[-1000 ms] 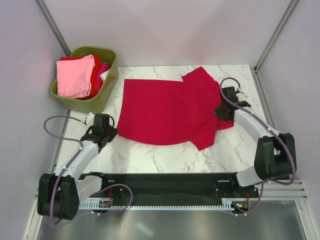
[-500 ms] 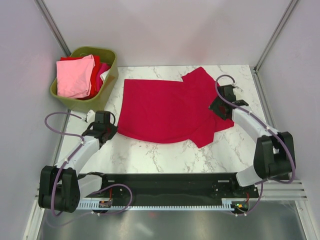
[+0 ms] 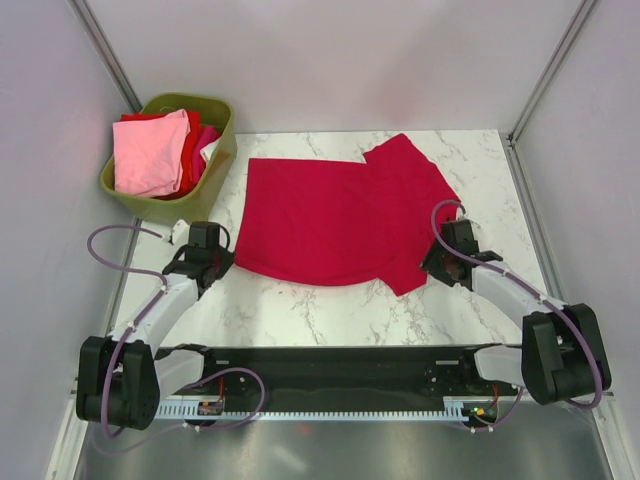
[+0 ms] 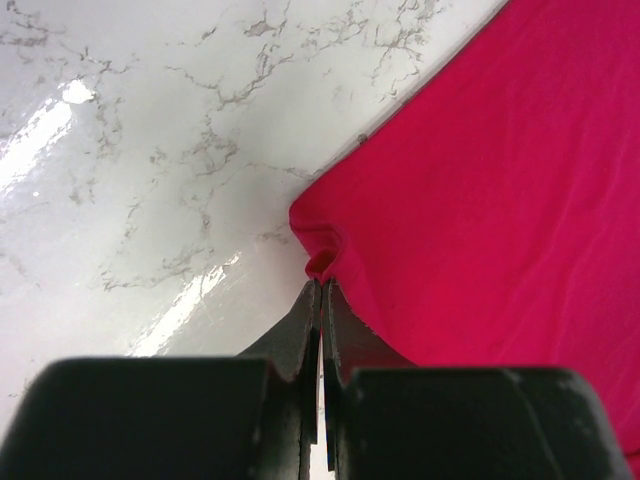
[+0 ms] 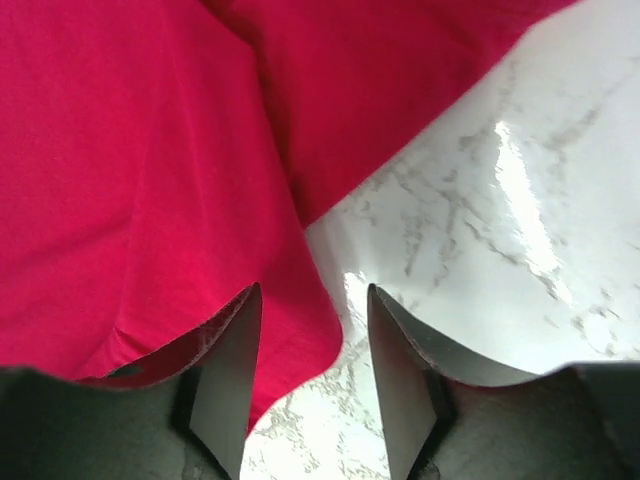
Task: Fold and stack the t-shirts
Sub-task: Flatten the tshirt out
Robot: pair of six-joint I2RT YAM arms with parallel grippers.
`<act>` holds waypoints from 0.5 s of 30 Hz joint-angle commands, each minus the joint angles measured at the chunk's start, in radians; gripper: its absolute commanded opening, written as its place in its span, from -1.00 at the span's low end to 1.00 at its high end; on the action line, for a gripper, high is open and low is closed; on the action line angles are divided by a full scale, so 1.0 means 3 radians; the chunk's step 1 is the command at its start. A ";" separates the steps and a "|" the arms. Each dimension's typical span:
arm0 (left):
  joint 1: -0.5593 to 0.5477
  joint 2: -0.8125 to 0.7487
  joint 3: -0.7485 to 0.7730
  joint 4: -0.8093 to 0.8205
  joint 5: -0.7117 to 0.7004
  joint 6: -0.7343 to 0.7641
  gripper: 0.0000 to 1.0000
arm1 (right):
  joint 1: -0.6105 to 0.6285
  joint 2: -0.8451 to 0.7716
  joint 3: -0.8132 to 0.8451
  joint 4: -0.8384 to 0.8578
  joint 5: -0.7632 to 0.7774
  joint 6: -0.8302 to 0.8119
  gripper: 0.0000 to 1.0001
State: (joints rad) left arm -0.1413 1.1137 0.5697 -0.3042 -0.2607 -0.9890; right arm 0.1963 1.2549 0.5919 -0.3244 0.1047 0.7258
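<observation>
Left gripper (image 4: 320, 285): clamped on the shirt's (image 3: 330, 220) near left corner, cloth puckered at its tips.
Right gripper (image 5: 313, 292): jaws apart over the near right corner, holding nothing.
Changed: the right gripper has let go of the cloth and pulled nearer.
Shirt: spread on the table (image 3: 330, 315), beside the basket (image 3: 222, 150).
Meaning: probably regrasping for a two-handed fold.

Crimson t-shirt (image 3: 335, 220), spread flat on the marble counter (image 3: 330, 310) with one sleeve at the far right and another at the near right (its near-left corner is puckered at the tip of the pinched left claw (image 4: 320, 290)). A light pink t-shirt (image 3: 148, 152) lies loosely folded atop red and magenta t-shirts (image 3: 203, 140) in the olive basket (image 3: 218, 165), far left.
</observation>
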 commanded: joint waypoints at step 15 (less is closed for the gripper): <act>0.0016 -0.0343 -0.0217 -0.0003 0.0051 0.0244 -0.96 | 0.0215 -0.0838 -0.0209 -0.0314 -0.0017 0.0019 -1.00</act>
State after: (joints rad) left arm -0.1410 1.0286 0.5133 -0.3077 -0.2497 -0.9646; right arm 0.2272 1.1213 0.5426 -0.3241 0.0776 0.7109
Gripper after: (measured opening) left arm 0.028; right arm 0.010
